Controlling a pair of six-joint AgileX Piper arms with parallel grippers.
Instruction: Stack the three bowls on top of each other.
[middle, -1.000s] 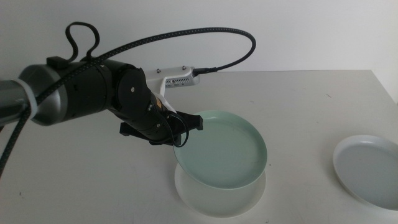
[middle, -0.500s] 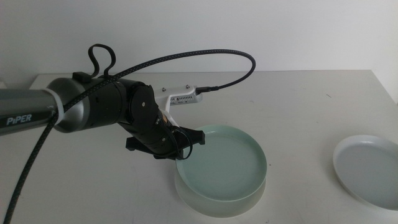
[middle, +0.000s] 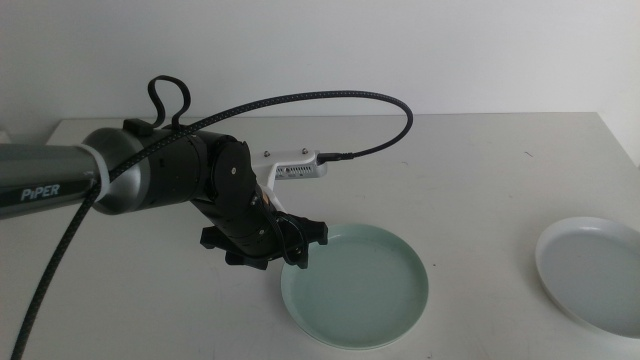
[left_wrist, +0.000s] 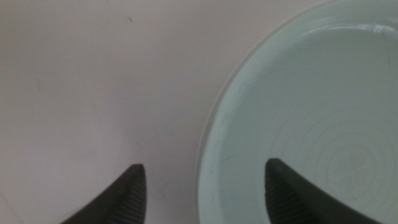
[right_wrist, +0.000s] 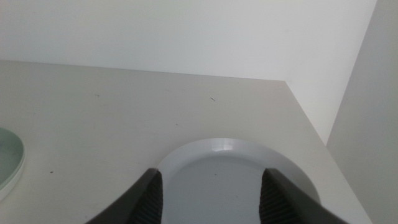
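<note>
The mint green bowl (middle: 365, 285) lies flat near the table's front middle. It sits in the third bowl, whose pale side shows beneath it. My left gripper (middle: 293, 250) is at its left rim. In the left wrist view the left gripper (left_wrist: 202, 171) is open, one jaw over the bare table and the other over the inside of the green bowl (left_wrist: 311, 124), with the rim between them. The white bowl (middle: 595, 275) sits alone at the right edge. My right gripper (right_wrist: 211, 174) hangs open just short of the white bowl (right_wrist: 230, 152) and is outside the middle view.
The left arm's black cable (middle: 380, 100) arches high over the table's (middle: 480, 160) middle. A wall runs close along the back and right edges. An edge of the green bowl (right_wrist: 9, 158) shows in the right wrist view.
The left arm lowered the tilted green bowl onto the pale bowl beneath it. The green bowl now lies level and hides most of that bowl. The white bowl has not moved.
</note>
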